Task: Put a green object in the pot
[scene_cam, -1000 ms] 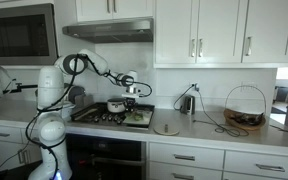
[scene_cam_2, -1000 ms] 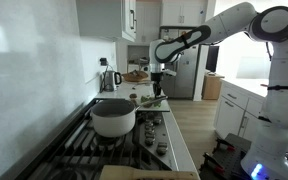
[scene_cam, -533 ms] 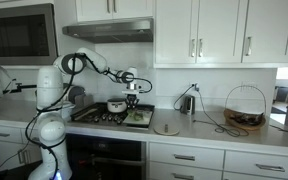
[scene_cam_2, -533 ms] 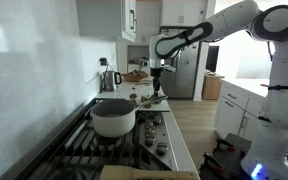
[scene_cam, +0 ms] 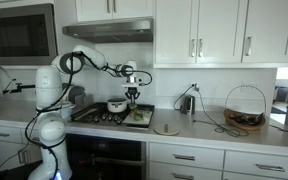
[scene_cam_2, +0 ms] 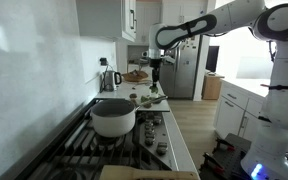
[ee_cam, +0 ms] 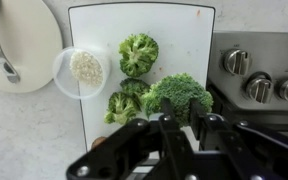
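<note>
My gripper (ee_cam: 181,116) is shut on a large green broccoli floret (ee_cam: 174,92) and holds it above the white cutting board (ee_cam: 99,25). Three smaller broccoli florets (ee_cam: 138,52) (ee_cam: 122,105) lie on the board. In both exterior views the gripper (scene_cam: 132,97) (scene_cam_2: 154,74) hangs above the board, to the side of the stove. The small whitish pot (scene_cam: 116,105) (scene_cam_2: 113,117) with a dark rim stands on the stove burner. The pot is out of the wrist view.
A small clear bowl (ee_cam: 82,69) of white bits sits at the board's left edge. A round lid (ee_cam: 12,45) lies beside it on the counter. Stove knobs (ee_cam: 252,80) are on the right. A kettle (scene_cam_2: 109,80) and a wire basket (scene_cam: 245,108) stand further along the counter.
The gripper has risen from the cutting board with the broccoli floret in it. The pot and the other florets have not moved.
</note>
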Controlling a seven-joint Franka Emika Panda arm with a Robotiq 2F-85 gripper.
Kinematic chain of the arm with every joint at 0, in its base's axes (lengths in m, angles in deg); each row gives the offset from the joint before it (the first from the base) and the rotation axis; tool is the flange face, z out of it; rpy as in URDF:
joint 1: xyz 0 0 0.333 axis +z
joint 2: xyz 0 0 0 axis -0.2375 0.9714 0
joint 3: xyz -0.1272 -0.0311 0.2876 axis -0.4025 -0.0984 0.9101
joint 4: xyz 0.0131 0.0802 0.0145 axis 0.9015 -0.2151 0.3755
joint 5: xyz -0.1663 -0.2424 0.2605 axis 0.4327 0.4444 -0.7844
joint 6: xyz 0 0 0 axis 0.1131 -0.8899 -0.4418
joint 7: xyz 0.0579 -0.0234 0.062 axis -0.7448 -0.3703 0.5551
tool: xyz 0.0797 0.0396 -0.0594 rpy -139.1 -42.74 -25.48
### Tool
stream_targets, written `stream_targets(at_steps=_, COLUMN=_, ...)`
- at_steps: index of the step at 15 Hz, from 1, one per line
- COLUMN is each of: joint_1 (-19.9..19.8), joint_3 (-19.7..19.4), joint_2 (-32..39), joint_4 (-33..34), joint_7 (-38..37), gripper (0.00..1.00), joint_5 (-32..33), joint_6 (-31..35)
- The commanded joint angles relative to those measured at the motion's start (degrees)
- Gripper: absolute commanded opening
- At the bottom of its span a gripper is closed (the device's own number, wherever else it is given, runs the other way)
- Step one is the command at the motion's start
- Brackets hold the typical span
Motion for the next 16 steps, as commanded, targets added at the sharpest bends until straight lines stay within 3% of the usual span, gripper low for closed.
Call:
stream_targets(at_steps=1, joint_1=1.1, joint_3=1.3, joint_2=-0.4, joint_4=4.2, joint_7=-3.1, gripper=0.06, joint_5=2.5, joint_6=-3.6)
stream_targets(at_steps=16, joint_1=8.4, joint_3=8.4, joint_2=5.4, joint_4=16.9, joint_7=-5.6, gripper=0.06, joint_5=6.0, joint_6=-9.0)
